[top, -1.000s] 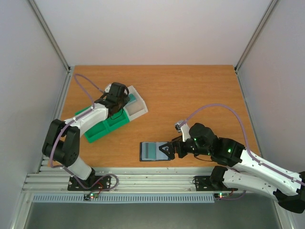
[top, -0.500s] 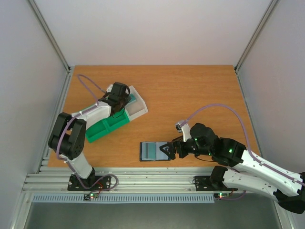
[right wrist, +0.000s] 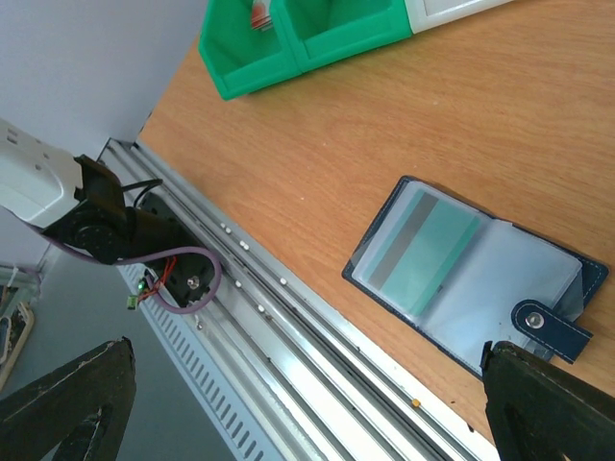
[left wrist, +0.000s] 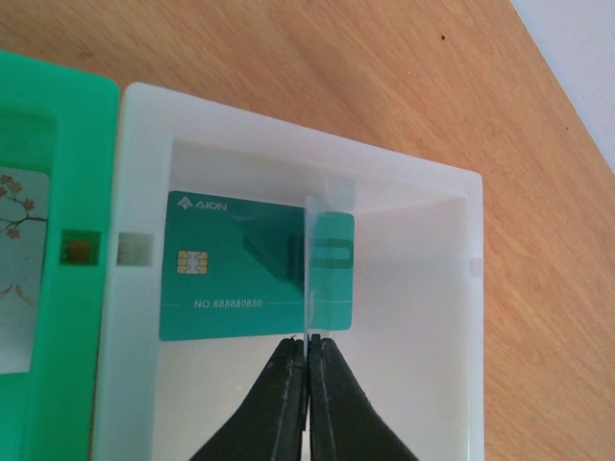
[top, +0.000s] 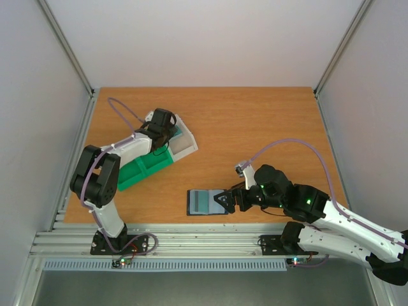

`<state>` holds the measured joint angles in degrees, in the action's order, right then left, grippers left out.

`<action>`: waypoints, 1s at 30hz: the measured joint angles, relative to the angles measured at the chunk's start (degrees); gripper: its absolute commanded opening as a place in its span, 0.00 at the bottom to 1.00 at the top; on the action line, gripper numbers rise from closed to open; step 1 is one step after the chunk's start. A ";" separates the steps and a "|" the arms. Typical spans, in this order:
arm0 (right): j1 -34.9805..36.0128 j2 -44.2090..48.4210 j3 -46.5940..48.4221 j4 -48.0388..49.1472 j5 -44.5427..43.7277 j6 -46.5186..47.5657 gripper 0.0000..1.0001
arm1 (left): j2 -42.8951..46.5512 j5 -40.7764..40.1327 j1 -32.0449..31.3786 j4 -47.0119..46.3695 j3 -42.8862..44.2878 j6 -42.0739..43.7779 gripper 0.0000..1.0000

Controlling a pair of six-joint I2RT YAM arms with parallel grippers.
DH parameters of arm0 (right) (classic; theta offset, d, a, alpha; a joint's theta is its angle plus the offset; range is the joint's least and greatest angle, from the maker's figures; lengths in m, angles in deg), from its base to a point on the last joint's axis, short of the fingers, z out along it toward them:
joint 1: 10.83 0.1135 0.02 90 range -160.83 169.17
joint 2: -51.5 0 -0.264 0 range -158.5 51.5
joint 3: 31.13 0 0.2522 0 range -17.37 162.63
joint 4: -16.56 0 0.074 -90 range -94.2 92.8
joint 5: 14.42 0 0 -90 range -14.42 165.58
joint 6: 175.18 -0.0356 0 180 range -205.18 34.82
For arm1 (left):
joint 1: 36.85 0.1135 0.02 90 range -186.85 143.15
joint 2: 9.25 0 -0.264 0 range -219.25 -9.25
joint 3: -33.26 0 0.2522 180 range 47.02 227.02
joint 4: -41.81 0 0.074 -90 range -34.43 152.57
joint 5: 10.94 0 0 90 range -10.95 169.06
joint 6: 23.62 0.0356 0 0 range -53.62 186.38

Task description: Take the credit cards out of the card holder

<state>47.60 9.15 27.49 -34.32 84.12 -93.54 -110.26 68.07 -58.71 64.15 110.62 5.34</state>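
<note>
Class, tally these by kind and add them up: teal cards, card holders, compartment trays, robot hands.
Teal cards: 2
Card holder: 1
Compartment tray: 1
Left hand, right hand: 2
Total: 6

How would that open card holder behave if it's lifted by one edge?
The card holder lies open and thin, so it would probably flop at its fold. Its clear sleeves look glossy, so the teal card might slip out when tilted. Flat on the table, it should slide, not tip.

Wooden table, plain pale walls, metal rail.
</note>
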 measured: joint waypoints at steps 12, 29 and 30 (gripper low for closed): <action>0.00 -0.02 0.00 -0.68 -0.22 0.04 0.99 | -2.16 -0.92 0.04 0.13 1.97 1.53 0.15; 0.00 -0.28 0.09 -2.05 -1.31 -0.31 0.98 | -1.07 -1.55 0.04 3.39 3.93 8.76 0.49; 0.00 -0.37 0.11 -2.12 -1.38 -0.42 0.99 | -0.57 -1.53 0.04 4.17 4.04 9.14 0.52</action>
<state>47.60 8.78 27.60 -36.44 82.74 -93.96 -110.83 66.54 -58.67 68.32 114.66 14.48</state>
